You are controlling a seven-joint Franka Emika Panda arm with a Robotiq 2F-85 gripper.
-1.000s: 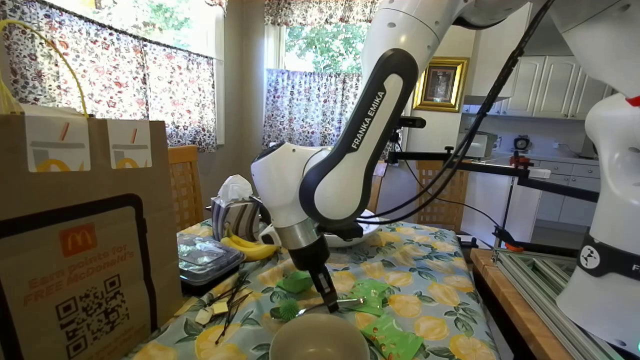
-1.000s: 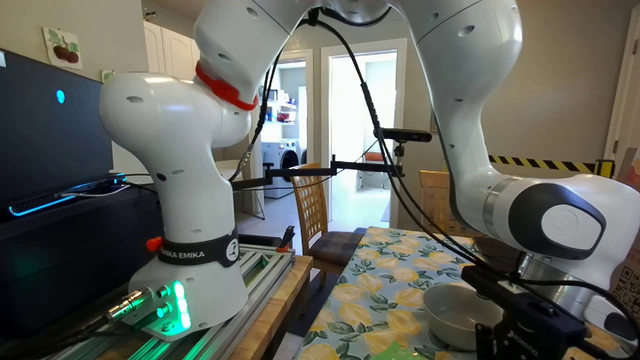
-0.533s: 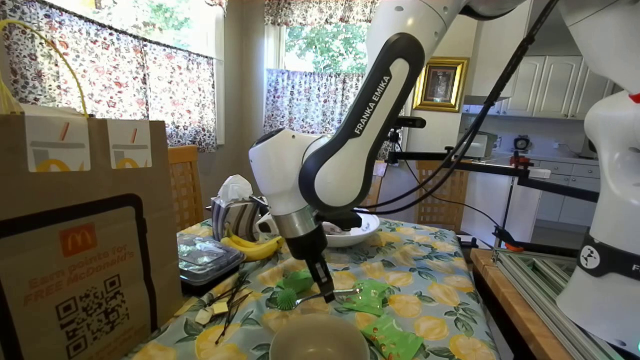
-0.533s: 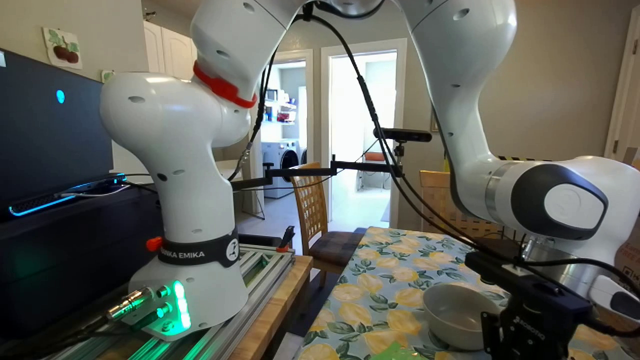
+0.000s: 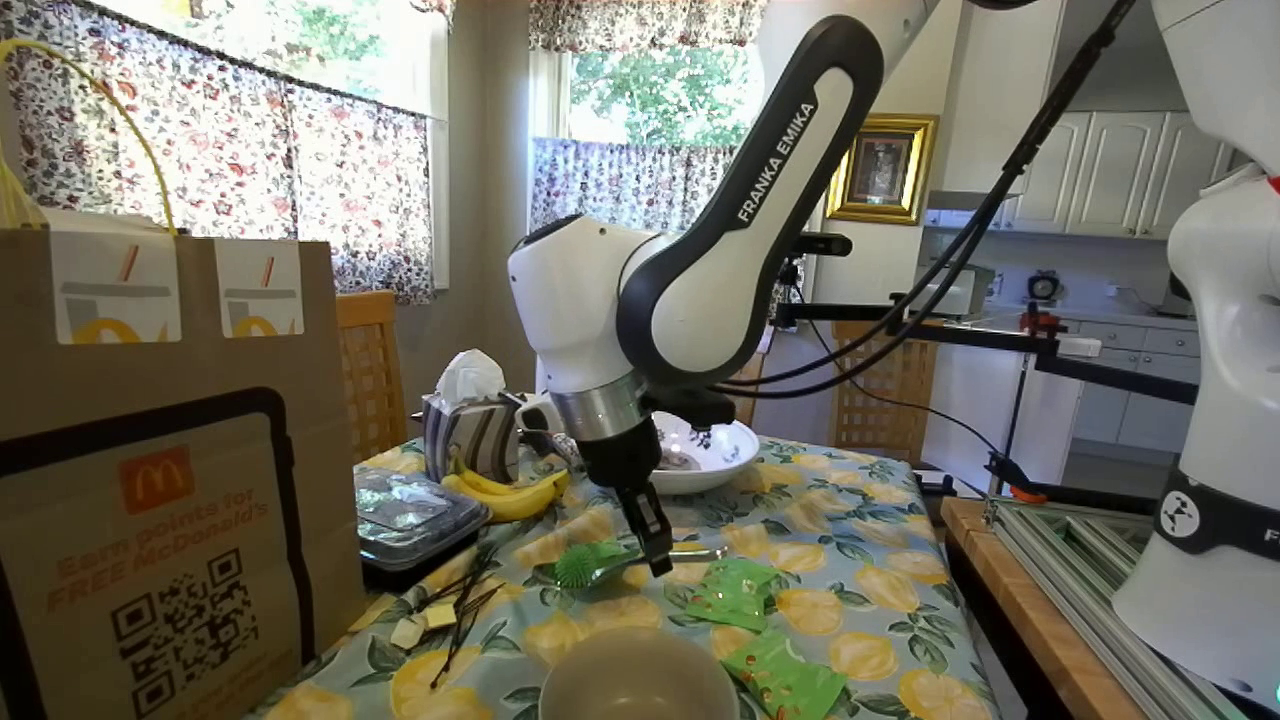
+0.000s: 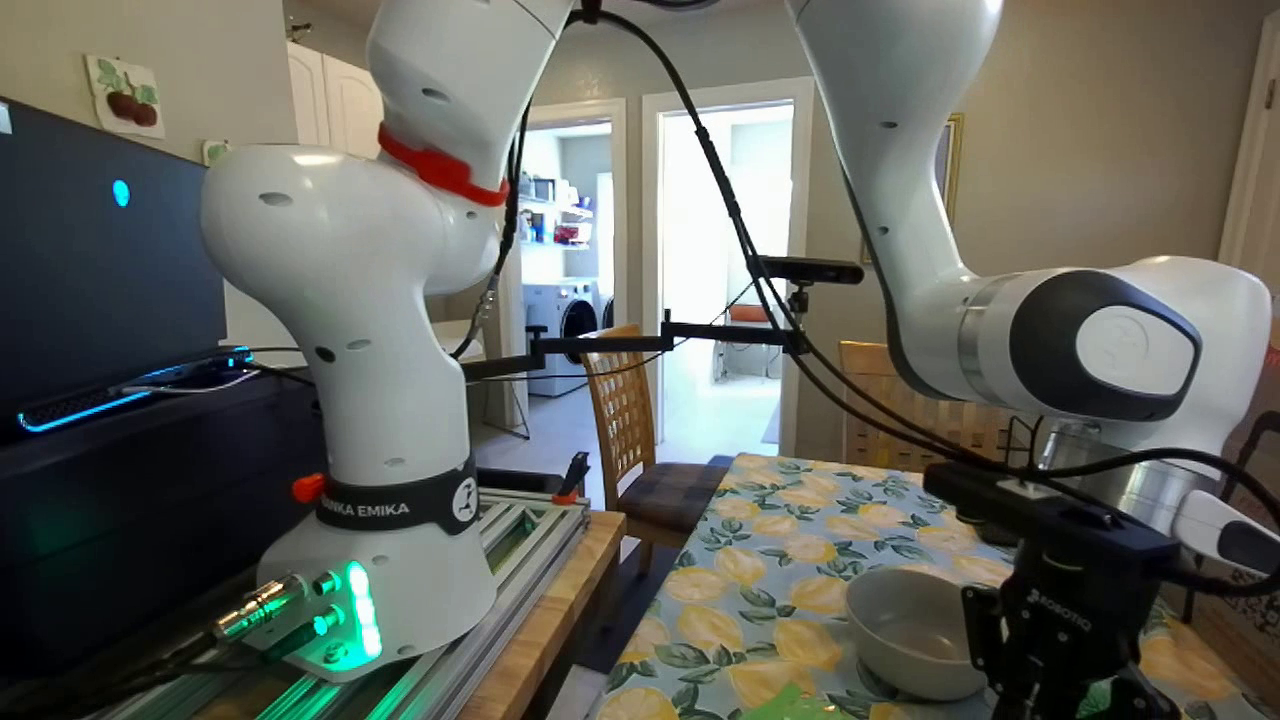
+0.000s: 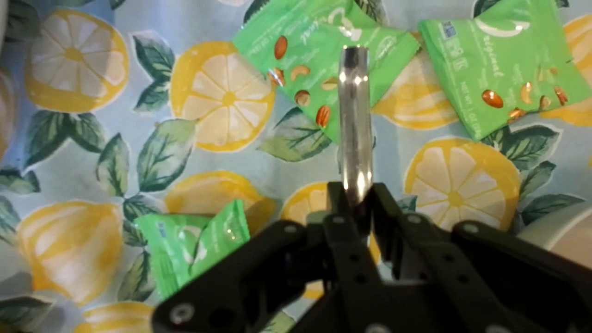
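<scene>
My gripper [image 7: 356, 199] is shut on the handle of a silver utensil [image 7: 355, 120], which points away between the fingertips. In an exterior view the gripper [image 5: 657, 562] holds the utensil [image 5: 700, 554] roughly level above the lemon-print tablecloth. A spiky green ball [image 5: 575, 566] sits at the utensil's spoon-like head; the head is partly hidden. A beige bowl [image 5: 640, 685] stands nearer that camera and also shows in an exterior view [image 6: 915, 640]. Two green nut packets [image 7: 305, 64] [image 7: 504, 69] lie below the handle's end; a third packet [image 7: 185, 247] lies left of the fingers.
A white bowl [image 5: 735, 462], bananas [image 5: 515, 498], a tissue box [image 5: 490, 440] and a clear-lidded container [image 5: 415, 515] stand farther back. Yellowish cubes [image 5: 438, 615] and dark twigs lie beside a tall paper bag [image 5: 180, 400]. A camera arm [image 6: 730, 334] spans behind the robot.
My gripper has risen from the table, staying shut on the utensil. The utensil and the green ball have gone up with it. The bowl and packets have not moved.
</scene>
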